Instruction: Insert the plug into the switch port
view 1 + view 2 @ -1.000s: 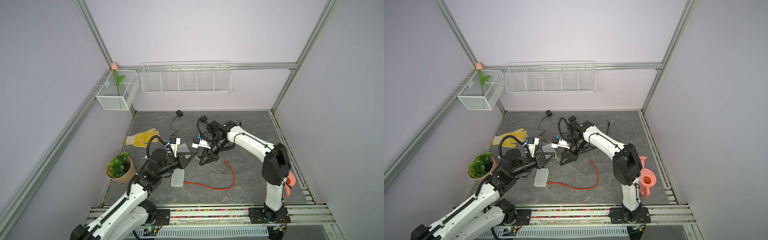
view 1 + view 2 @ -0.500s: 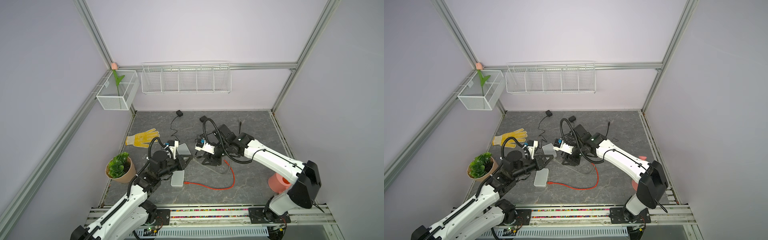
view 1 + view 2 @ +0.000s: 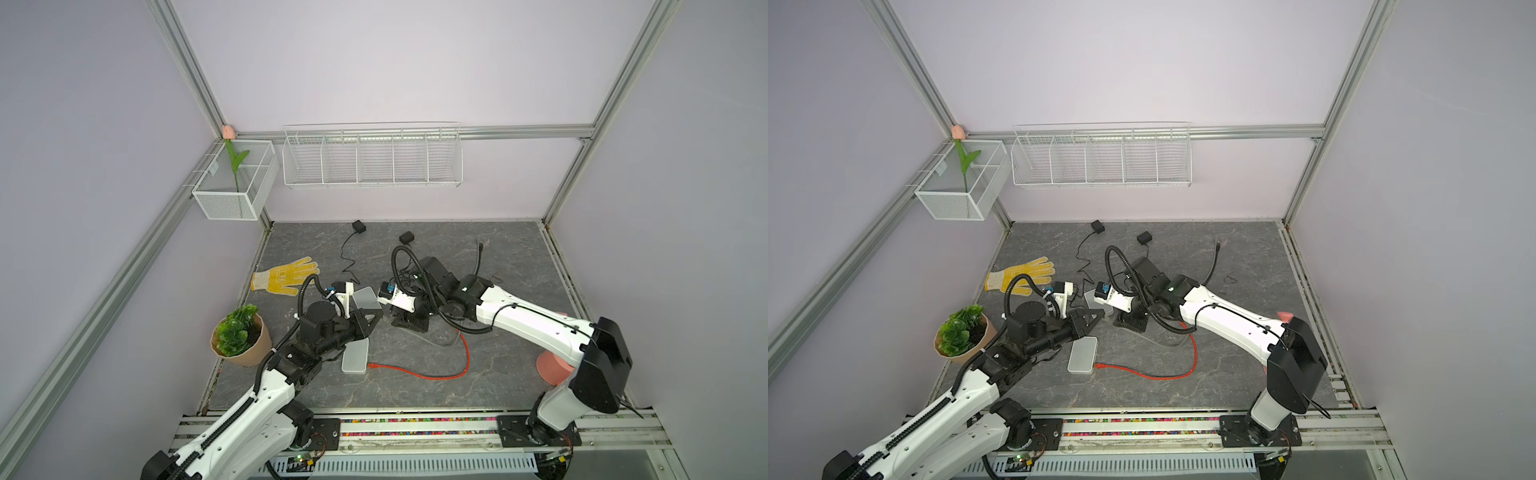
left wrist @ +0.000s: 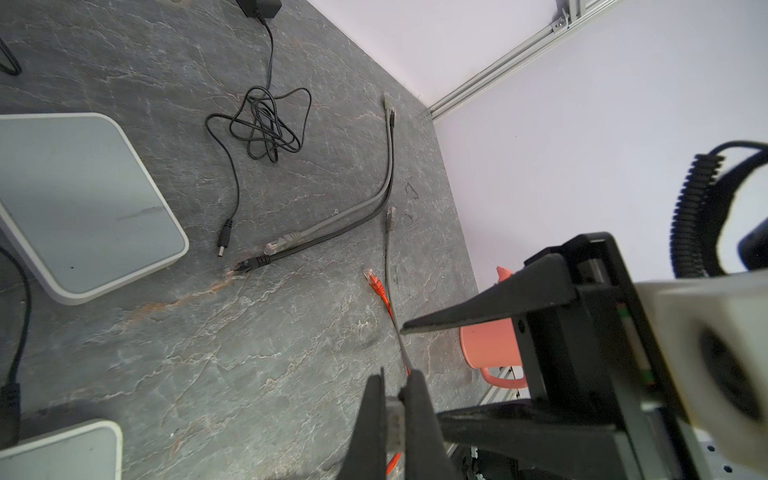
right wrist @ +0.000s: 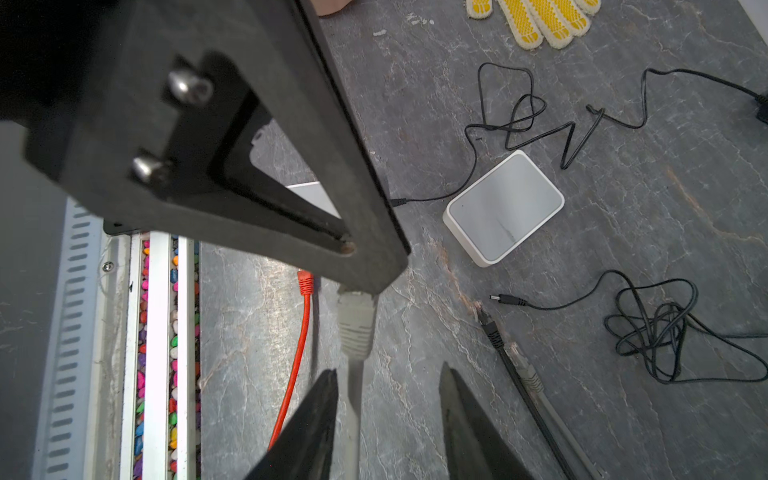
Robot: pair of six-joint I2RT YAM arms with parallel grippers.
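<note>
Two grippers meet well above the surface [image 5: 648,232]. Left gripper [image 4: 395,380]: jaws clenched on the head of the grey plug [image 5: 355,328], its boot and cable trailing back. Right gripper [image 5: 388,370]: jaws released, straddling that cable, one finger just beside it. The white switch [image 5: 505,208] lies nearby, its ports hidden from me. To do this step well, I would close the right jaws on the boot and free the head. Then I would square the plug to a port and push straight, bracing the light box with the left arm.
</note>
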